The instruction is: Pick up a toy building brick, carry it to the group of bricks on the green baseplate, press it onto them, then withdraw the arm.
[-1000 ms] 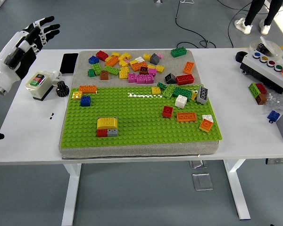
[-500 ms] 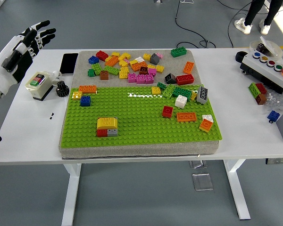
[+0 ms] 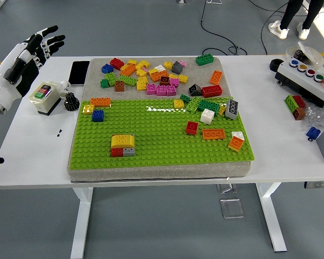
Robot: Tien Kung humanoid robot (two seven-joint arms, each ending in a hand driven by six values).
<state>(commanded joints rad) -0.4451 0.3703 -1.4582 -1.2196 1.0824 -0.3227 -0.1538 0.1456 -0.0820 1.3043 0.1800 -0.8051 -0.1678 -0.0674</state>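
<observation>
We saw the left hand [image 3: 31, 49] raised at the table's far left, well clear of the green baseplate [image 3: 156, 137], its black fingers [image 3: 49, 39] spread apart and holding nothing. It hung above the white table [image 3: 32, 145], just beyond a small white box with a green and red button [image 3: 43, 96] that sat to the left of the baseplate. The right hand did not show in the head view.

The baseplate lay on a grey pad [image 3: 151, 171], covering its nearer part. Near the baseplate's front left stood the group of bricks [image 3: 122, 145]: a yellow brick on top, with a red and a grey one under it. No hand touched it. Toward the baseplate's left edge lay a blue brick [image 3: 98, 115], a small yellow brick [image 3: 88, 109] and an orange brick [image 3: 100, 101]. On its right part we noted a red brick [image 3: 191, 128], an orange flat brick [image 3: 213, 134], a white brick [image 3: 207, 116] and a tilted orange brick [image 3: 236, 142].

Beyond the baseplate's far edge, on the bare pad, a loose pile of bricks [image 3: 151, 78] in pink, yellow, green, orange and red was scattered, with a green brick [image 3: 204, 60] at its far right.

A black phone [image 3: 79, 73] and a black gear [image 3: 71, 101] rested left of the baseplate. Well to its right sat a button box [image 3: 308, 78], with a few more bricks [image 3: 296, 105] beside it. A person's legs [image 3: 294, 16] stood on the floor far behind the table.
</observation>
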